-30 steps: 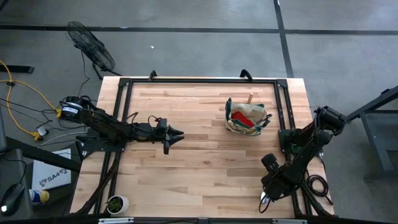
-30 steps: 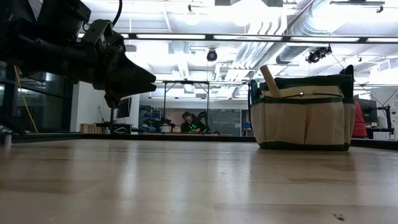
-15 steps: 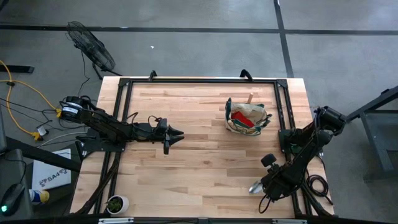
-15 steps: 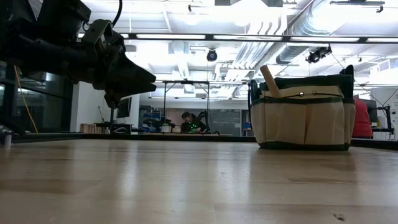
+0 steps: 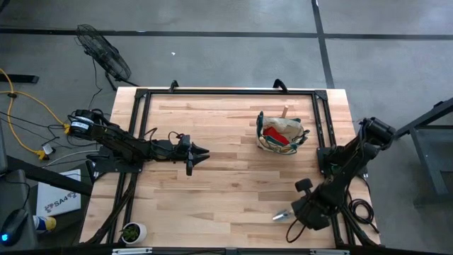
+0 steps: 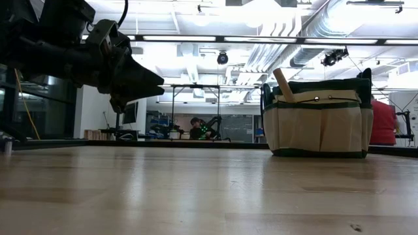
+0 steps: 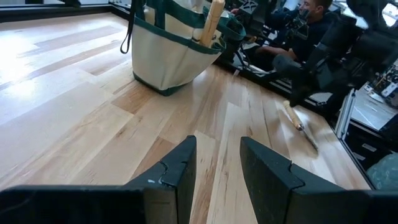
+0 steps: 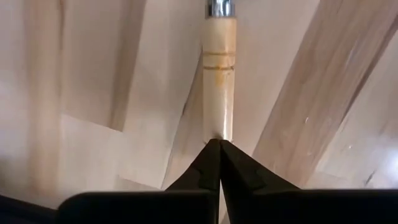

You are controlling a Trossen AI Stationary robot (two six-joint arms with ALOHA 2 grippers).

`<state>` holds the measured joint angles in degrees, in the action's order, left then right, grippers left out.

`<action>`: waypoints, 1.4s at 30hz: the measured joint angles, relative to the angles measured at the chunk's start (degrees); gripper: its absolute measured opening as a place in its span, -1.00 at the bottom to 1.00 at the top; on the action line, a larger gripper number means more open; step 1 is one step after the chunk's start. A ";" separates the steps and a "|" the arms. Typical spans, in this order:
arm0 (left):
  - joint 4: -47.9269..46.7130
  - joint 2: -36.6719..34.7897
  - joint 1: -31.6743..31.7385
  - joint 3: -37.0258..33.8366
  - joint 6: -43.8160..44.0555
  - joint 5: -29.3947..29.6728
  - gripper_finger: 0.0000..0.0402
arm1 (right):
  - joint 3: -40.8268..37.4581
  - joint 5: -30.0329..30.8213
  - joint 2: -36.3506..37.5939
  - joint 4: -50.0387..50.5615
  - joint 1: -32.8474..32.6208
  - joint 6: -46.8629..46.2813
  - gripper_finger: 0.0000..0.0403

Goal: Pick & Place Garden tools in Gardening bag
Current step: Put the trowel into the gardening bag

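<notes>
Near the table's front right corner, the right gripper (image 8: pixel 219 144) is shut, empty, at the handle end of a wooden-handled trowel (image 5: pixel 282 214). The gardening bag (image 5: pixel 282 134) stands well apart; the left gripper (image 7: pixel 216 163) hovers parted.

A robotics lab in a large industrial hall.

A butcher-block wooden table (image 5: pixel 226 177) edged by a black metal frame (image 5: pixel 226 91) stands on grey concrete floor (image 5: pixel 212 57), with a floor fan (image 5: pixel 105 53) off its far left corner and yellow cables (image 5: pixel 28 106) trailing past its left edge. Level across the tabletop, strip lights (image 6: pixel 196 38) and exposed ducts (image 6: pixel 307 32) run overhead, and a person (image 6: pixel 196 127) sits among benches far behind. A red-shirted person (image 6: pixel 382 124) stands beyond the right edge.
</notes>
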<state>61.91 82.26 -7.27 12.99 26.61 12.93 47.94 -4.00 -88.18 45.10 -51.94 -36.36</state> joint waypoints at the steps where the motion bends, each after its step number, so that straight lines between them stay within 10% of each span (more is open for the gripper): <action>1: -0.01 0.00 0.00 0.00 0.00 0.00 -0.39 | 0.00 -0.23 0.41 -0.50 0.32 -0.07 -1.00; 11: -0.37 0.00 0.00 0.00 -0.12 0.00 -0.39 | 0.00 -1.04 0.74 -1.30 1.18 -1.42 -0.94; 25: -0.48 0.00 0.00 0.00 -0.15 -0.04 -0.39 | -2.49 -0.92 -2.66 -4.28 0.82 -4.12 -0.14; 42: -0.52 0.00 0.00 0.00 -0.13 -0.04 -0.39 | -2.76 -1.77 -3.57 -4.77 1.72 -5.74 -0.72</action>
<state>61.39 82.26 -7.27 12.99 26.48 12.88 45.18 -5.76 -91.75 40.32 -50.22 -42.11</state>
